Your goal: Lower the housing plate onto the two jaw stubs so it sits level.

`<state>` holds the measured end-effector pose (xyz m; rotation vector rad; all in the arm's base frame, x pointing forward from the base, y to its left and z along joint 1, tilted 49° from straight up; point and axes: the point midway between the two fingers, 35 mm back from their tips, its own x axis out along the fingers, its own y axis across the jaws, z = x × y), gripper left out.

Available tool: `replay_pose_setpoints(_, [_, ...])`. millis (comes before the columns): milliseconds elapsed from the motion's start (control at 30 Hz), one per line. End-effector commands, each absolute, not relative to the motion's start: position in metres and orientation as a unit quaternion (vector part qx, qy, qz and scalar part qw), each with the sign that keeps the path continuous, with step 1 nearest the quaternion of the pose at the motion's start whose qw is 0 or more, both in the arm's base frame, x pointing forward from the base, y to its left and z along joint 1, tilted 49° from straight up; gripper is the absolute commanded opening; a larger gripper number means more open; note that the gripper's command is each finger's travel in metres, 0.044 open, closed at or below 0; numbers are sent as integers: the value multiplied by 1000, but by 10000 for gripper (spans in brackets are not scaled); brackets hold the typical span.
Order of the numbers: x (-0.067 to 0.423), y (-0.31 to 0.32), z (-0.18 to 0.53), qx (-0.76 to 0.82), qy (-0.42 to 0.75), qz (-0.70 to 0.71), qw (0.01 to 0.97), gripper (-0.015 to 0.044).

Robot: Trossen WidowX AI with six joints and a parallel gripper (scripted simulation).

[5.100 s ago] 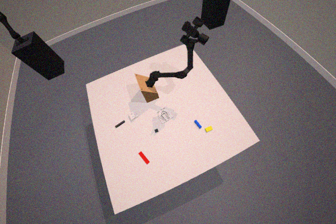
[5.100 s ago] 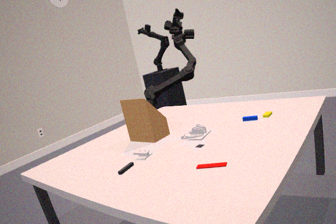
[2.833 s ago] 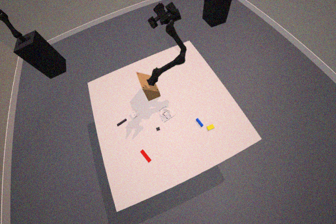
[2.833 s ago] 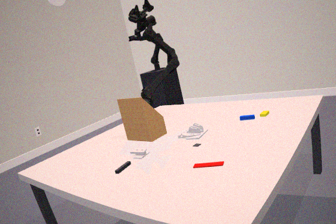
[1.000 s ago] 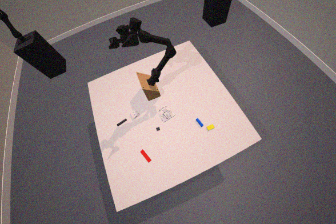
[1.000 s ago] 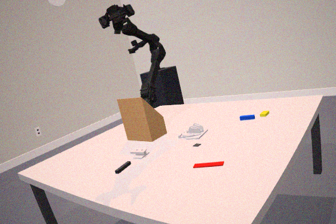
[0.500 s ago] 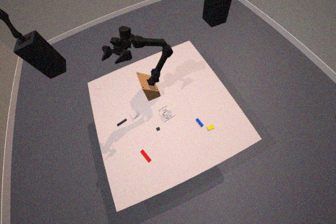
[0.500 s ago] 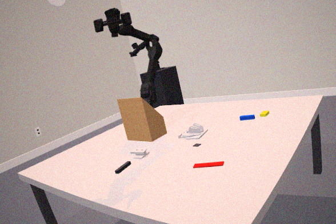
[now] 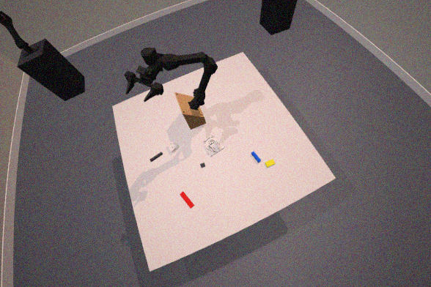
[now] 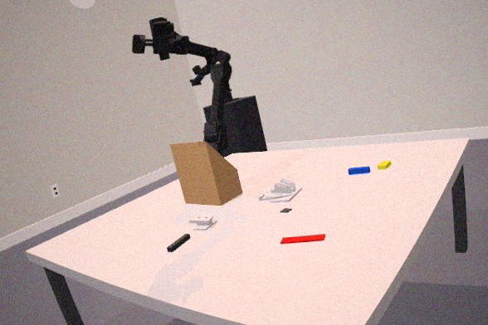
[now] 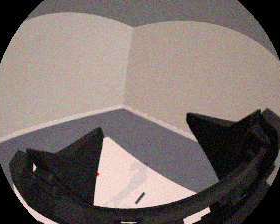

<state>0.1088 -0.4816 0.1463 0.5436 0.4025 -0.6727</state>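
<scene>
My gripper [image 9: 135,97] [image 11: 144,124] is open and empty. It hangs high, beyond the table edge on the base side in the top view, away from all parts. A white part with curved jaw-like pieces on a thin plate [image 9: 213,146] [image 10: 283,190] lies near the table's middle. A smaller white part with two dark dots [image 10: 202,220] lies between it and a black bar, and is faint in the top view [image 9: 173,147]. I cannot tell which white piece is the housing plate, or whether it sits level on the stubs.
The arm stands on a brown wedge block [image 9: 194,121] [image 10: 195,174]. On the table [image 9: 234,212] [image 10: 353,282] lie the black bar [image 9: 156,157] [image 10: 178,243] [image 11: 140,198], a small dark square [image 9: 202,165] [image 10: 285,210], a red bar [image 9: 187,200] [image 10: 303,239], a blue block [image 9: 256,157] [image 10: 358,170] and a yellow block [image 9: 270,163] [image 10: 384,165].
</scene>
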Motion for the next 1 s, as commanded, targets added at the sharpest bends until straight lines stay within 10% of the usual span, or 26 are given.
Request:
replay_pose_setpoints(0, [116, -478, 127, 242, 225, -306, 893, 440])
replay_pose_setpoints(967, [172, -416, -11, 90, 409, -80, 905, 440])
